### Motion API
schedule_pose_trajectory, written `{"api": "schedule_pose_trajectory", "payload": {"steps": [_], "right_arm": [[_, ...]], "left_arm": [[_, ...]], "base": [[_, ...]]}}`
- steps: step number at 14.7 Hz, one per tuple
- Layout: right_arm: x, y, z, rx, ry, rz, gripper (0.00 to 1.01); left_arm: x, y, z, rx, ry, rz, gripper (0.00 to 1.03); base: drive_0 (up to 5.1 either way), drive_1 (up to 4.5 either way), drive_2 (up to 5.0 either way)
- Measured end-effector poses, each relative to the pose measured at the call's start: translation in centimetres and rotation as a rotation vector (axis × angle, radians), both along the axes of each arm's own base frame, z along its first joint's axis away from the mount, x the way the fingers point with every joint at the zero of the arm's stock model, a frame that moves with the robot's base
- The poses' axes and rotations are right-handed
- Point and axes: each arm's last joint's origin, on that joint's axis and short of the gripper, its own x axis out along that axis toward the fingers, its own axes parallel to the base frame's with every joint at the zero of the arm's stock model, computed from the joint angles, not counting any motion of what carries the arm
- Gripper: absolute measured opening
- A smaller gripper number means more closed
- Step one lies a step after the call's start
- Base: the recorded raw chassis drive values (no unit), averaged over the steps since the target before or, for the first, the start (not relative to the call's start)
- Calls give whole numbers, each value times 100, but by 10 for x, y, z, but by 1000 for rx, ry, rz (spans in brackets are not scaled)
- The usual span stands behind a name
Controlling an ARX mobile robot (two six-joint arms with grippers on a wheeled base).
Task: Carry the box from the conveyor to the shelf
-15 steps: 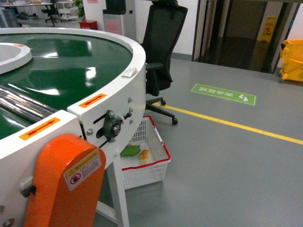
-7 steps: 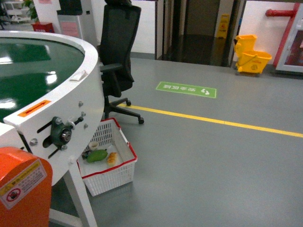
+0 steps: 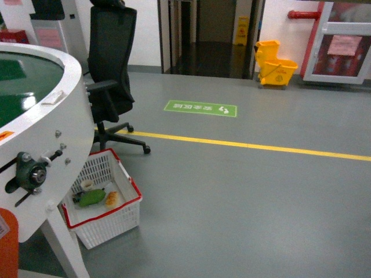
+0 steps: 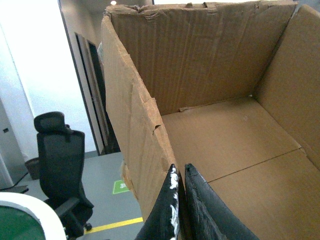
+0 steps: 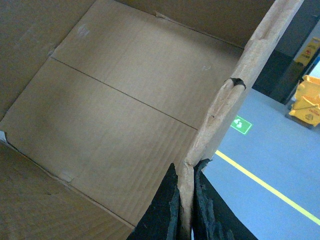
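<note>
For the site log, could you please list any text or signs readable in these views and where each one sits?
None can be read outright.
Green floor sign: white arrow and characters, too blurred.
Yellow wet-floor sign in the doorway: too small.
Pink notice on the red-framed door: blurred.
Box: blank cardboard.

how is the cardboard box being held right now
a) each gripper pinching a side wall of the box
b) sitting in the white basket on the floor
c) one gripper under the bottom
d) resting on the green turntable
a: the left gripper is clamped on one wall of the box, the right gripper on the opposite wall.
</note>
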Motion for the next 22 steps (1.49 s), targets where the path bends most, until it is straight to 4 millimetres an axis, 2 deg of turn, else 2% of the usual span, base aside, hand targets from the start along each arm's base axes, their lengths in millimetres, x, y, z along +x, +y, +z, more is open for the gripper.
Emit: {"api": "schedule_pose_trajectory", "payload": {"steps": [22], "right_arm": [[0, 0, 0, 0, 2, 0, 3]], "left_arm": [[0, 0, 0, 3, -1, 0, 2]], "base": [[-164, -164, -164]]}}
